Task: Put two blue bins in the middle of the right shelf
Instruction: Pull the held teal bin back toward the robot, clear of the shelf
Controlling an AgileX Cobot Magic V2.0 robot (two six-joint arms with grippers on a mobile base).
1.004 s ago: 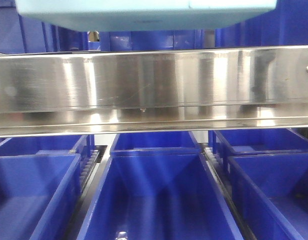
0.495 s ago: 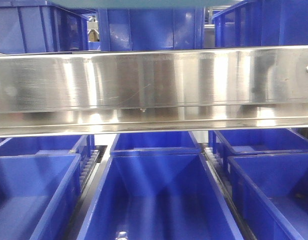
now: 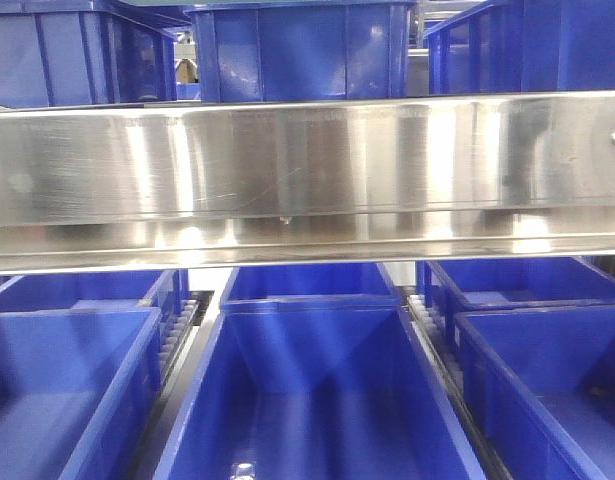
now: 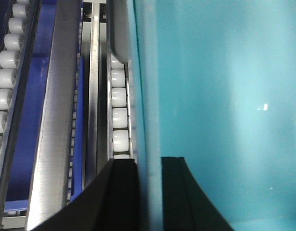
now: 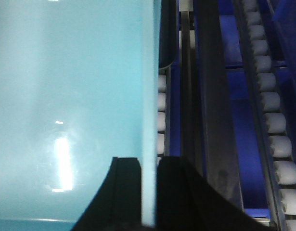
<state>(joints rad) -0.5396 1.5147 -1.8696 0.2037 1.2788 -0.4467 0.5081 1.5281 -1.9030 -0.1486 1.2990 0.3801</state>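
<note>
Racking fills the front camera: a broad brushed-steel front rail (image 3: pixel 307 170) runs straight across, with rows of dark royal-blue bins (image 3: pixel 307 390) standing open-topped on the tiers in view.

On the left wrist camera, the light-blue bin (image 4: pixel 225 96) takes up most of the frame, its smooth pale wall lit with a soft sheen. The left gripper (image 4: pixel 148 166) straddles that wall at the bin's rim. One of its black fingers (image 4: pixel 116 197) lies against the outer face and the other against the inner face, so the wall is pinched between them. Just outside the light-blue bin runs a roller track (image 4: pixel 120 110) of white rollers, so close that I cannot tell whether it touches the wall. Farther out from the bin lie a steel divider rail (image 4: pixel 54 125) and a second line of rollers (image 4: pixel 3 91).

The right wrist camera shows the same arrangement mirrored. The right gripper (image 5: pixel 148 163) clamps a wall of the light-blue bin (image 5: pixel 70 72) with one black finger (image 5: pixel 186 197) on each face. White rollers (image 5: pixel 161 110) sit just beside the bin's outer face, and a dark divider rail (image 5: pixel 215 120) and another roller line (image 5: pixel 273 125) lie beyond them.

Whether the bin's base rests on the rollers cannot be told.
</note>
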